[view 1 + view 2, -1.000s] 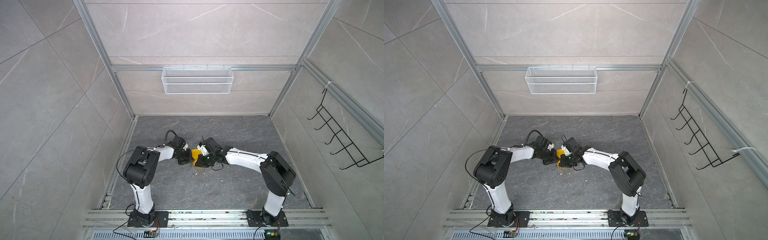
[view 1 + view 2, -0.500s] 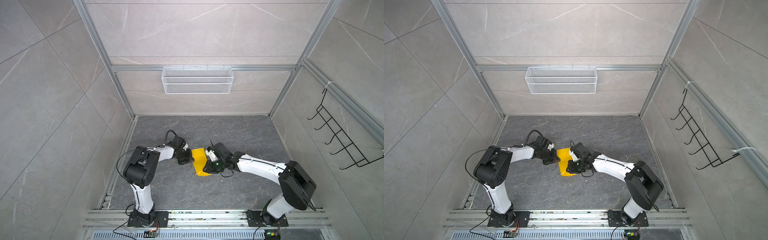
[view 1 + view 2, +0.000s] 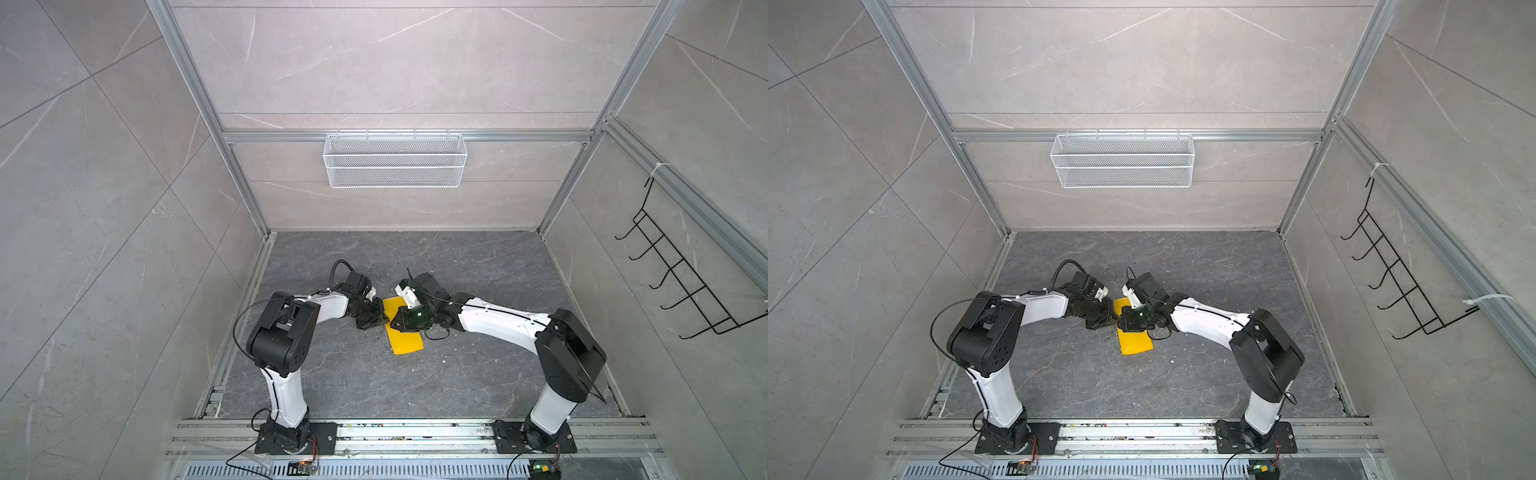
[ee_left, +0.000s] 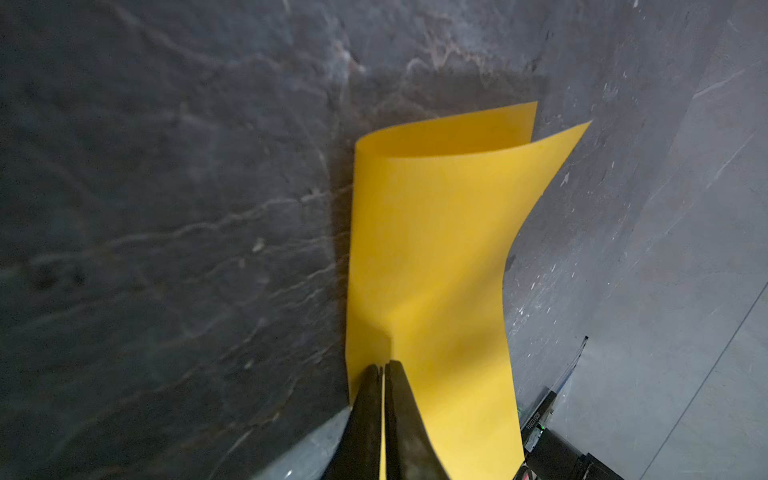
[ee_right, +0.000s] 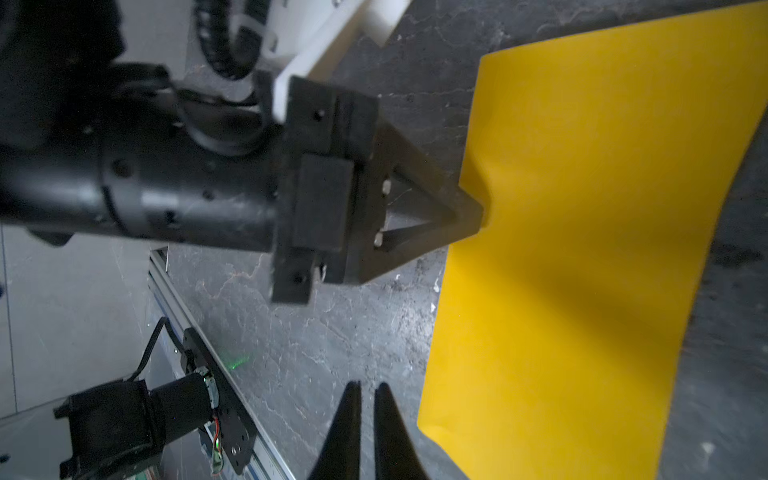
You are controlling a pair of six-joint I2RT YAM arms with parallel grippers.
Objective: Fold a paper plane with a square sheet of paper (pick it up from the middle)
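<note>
On open floor (image 4: 166,208), left hand (image 4: 384,366) pinches the sheet (image 4: 432,249) edge; right hand (image 5: 368,390) clenched empty beside it.

Wire basket (image 3: 395,160) (white), black hook rack (image 3: 684,260).

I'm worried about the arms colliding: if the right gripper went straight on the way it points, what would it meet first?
Probably the left gripper, which pinches the edge of the square sheet of paper. In the right wrist view the right gripper points at its fingers, though depth is unclear.
</note>
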